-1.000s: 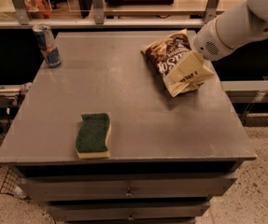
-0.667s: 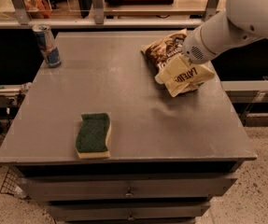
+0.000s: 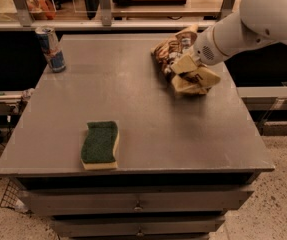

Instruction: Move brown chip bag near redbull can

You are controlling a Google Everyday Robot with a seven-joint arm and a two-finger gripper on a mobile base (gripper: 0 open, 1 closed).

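Brown chip bag (image 3: 170,54): a crinkled snack bag with a dark brown upper part and a cream-yellow lower part, at the far right of the grey metal tabletop (image 3: 148,104). Judged from its creased, puffed form, the bag is light, soft and easily deformed. Its film is probably slick, and the contents would likely crush under a hard squeeze. A hold on a folded edge or across a pinched ridge of film looks more secure than one on the flat, air-filled face. The gripper (image 3: 192,61), at the end of the white robot arm (image 3: 248,19) reaching in from the upper right, sits against the bag's right side, where brown meets cream. The two overlap closely, and the gripper is closing on the film. Whether the bag rests on the tabletop or is raised off it is unclear. The slim blue-and-silver redbull can (image 3: 51,48) stands upright at the far left corner, well apart from the bag. A green-and-yellow sponge (image 3: 99,144) lies near the front edge, left of centre.
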